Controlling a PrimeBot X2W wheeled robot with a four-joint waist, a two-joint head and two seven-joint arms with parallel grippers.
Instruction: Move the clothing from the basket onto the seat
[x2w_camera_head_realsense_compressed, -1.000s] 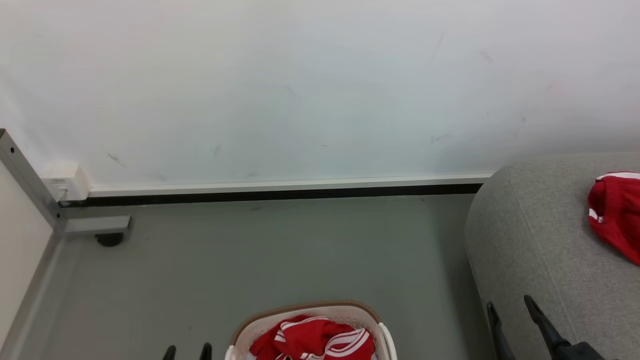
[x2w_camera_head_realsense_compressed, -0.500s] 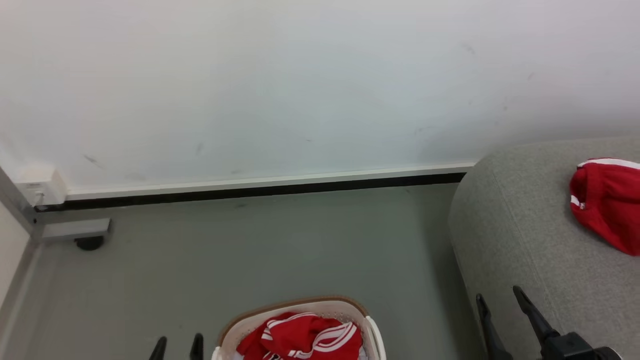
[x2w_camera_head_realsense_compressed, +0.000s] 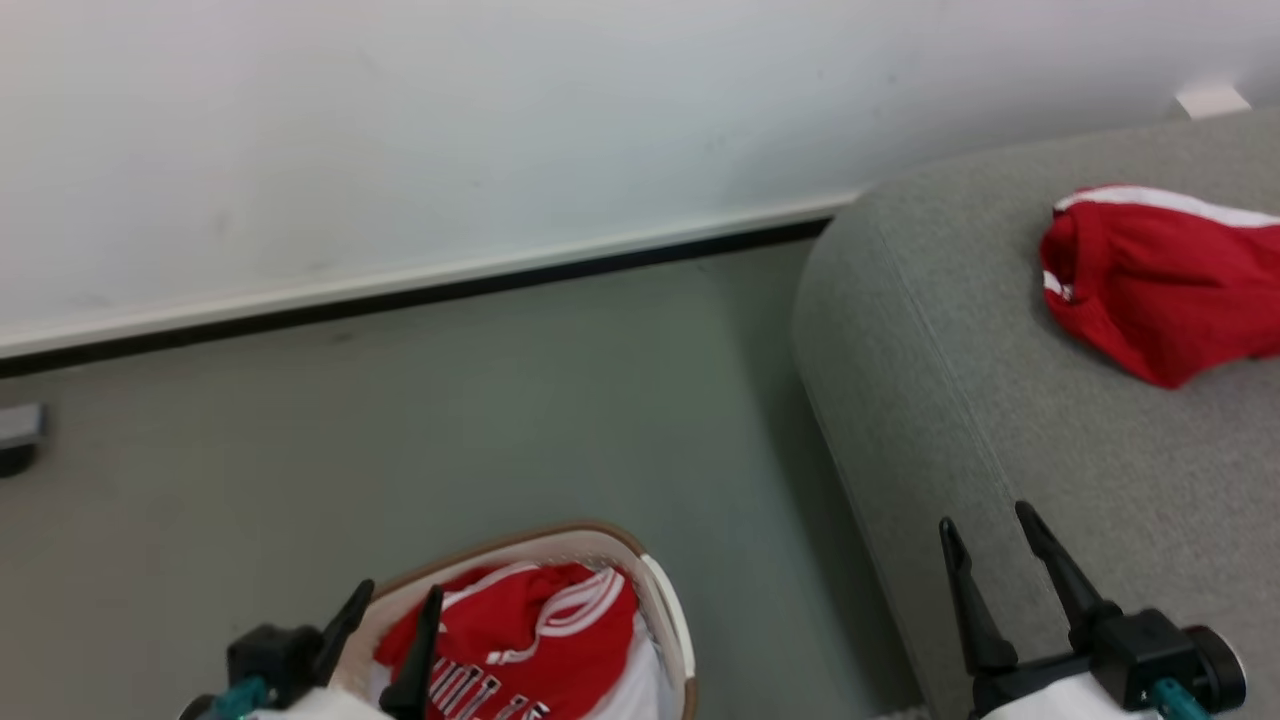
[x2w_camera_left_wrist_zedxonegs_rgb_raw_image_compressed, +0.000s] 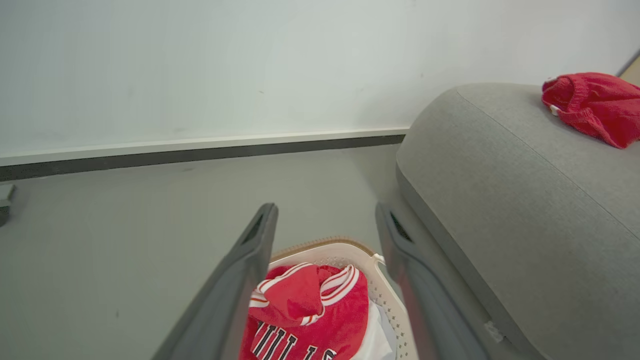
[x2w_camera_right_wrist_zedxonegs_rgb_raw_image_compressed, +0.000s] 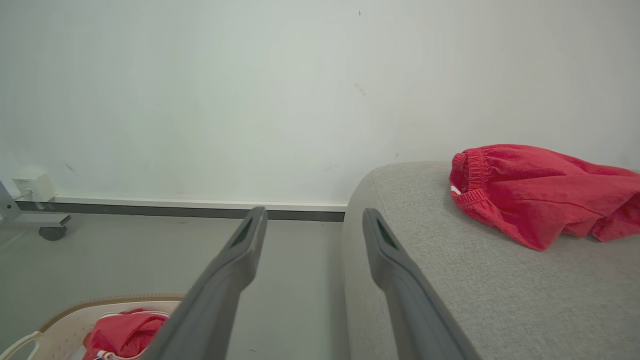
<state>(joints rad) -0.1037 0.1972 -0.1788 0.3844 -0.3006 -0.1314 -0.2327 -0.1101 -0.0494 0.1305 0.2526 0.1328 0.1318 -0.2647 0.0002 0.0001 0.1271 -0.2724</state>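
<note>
Only one legible mark for you to log. It sits on the red soft-fabric jersey with white stripe trim (x2w_camera_left_wrist_zedxonegs_rgb_raw_image_compressed: 310, 320), lying inside the oval white plastic basket with perforated sides and brown rim (x2w_camera_left_wrist_zedxonegs_rgb_raw_image_compressed: 386, 299).

- Black block lettering (x2w_camera_left_wrist_zedxonegs_rgb_raw_image_compressed: 277, 341) with white outline runs across the jersey's chest, inside the basket. You can read "ULL"; the strokes on either side are unclear.
- The row slants down and is cut off at the edge.
- In the head view the same lettering (x2w_camera_head_realsense_compressed: 470, 692) is partly readable.

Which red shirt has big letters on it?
The red jersey in the laundry basket; the red garment on the sofa cushion shows no lettering.
</note>
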